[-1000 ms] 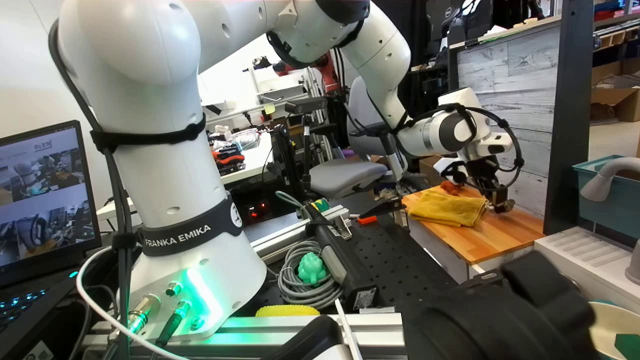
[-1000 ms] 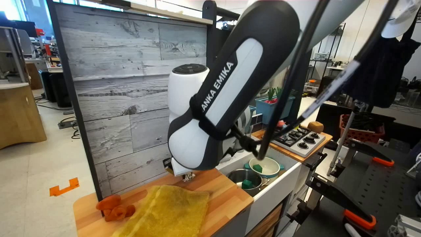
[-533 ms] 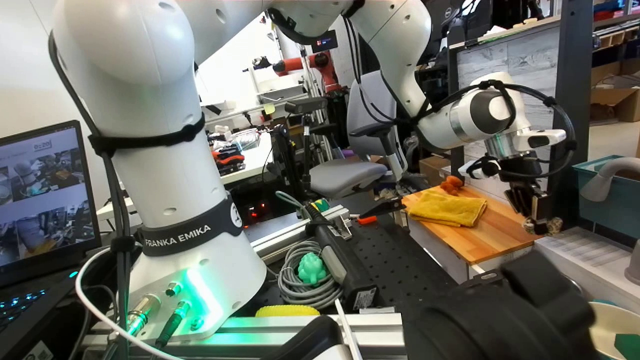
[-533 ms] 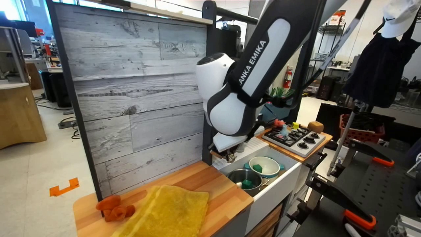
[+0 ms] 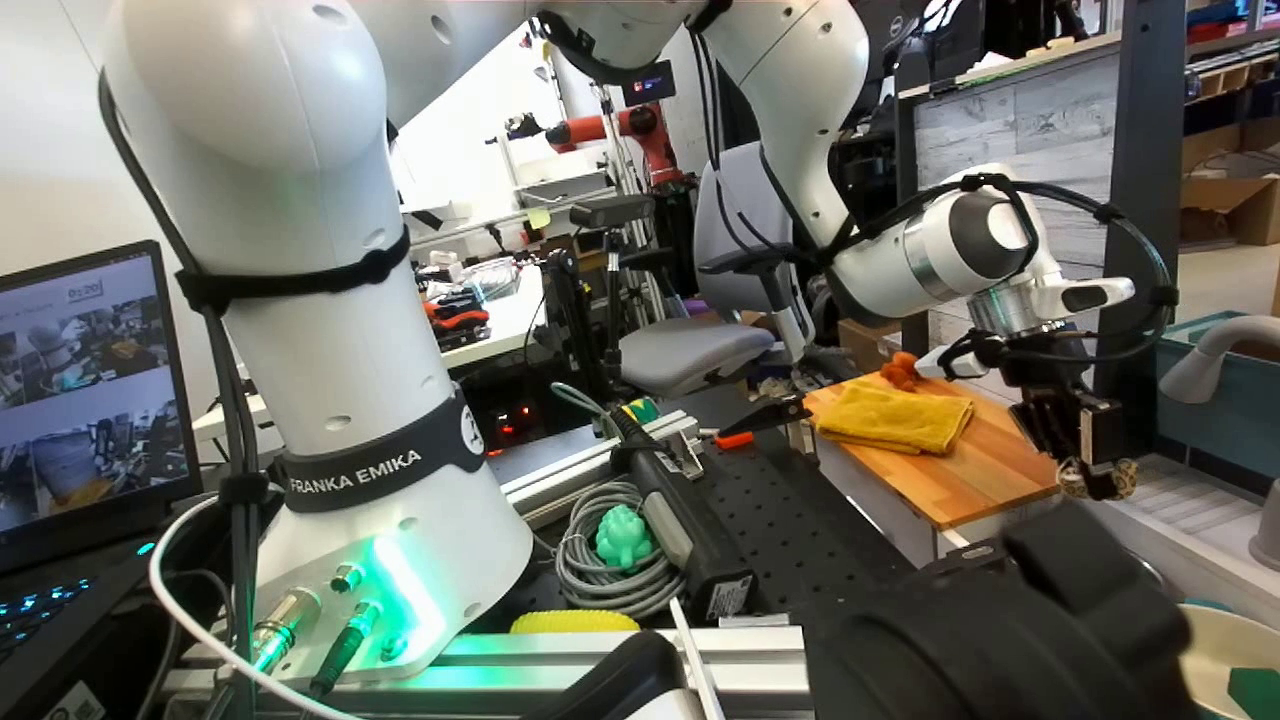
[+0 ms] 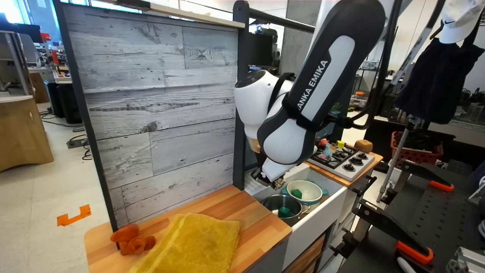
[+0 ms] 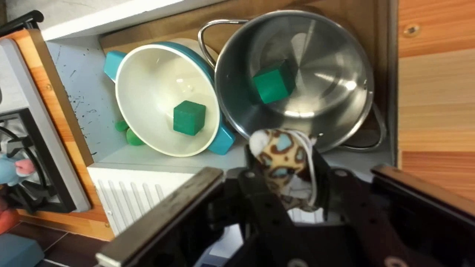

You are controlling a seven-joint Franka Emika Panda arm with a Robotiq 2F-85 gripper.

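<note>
Within the claw (image 7: 284, 161) | leopard-print item (image 7: 281, 152) | claw opening around it | steel pot (image 7: 326, 96) below

White arm (image 5: 805, 130), black cables (image 5: 233, 395)

FRANKA EMIKA is printed on the band (image 5: 385, 478) around the foot of the arm (image 5: 320, 350); I can't make out the mark on its white disc (image 5: 471, 429). Farther along the arm, the dark shell (image 6: 329, 70) reads ANKA EMIKA, a strap (image 6: 294, 113) covering the start. Beside the arm, the laptop (image 5: 95, 400) shows 0:20, its other lettering blurred. Past the arm I spot DELL on a monitor (image 5: 884, 42) and a Nike swoosh on a cap (image 6: 456, 28). The power brick (image 5: 685, 515) near the arm's foot has a label (image 5: 730, 597) too small to read.
</note>
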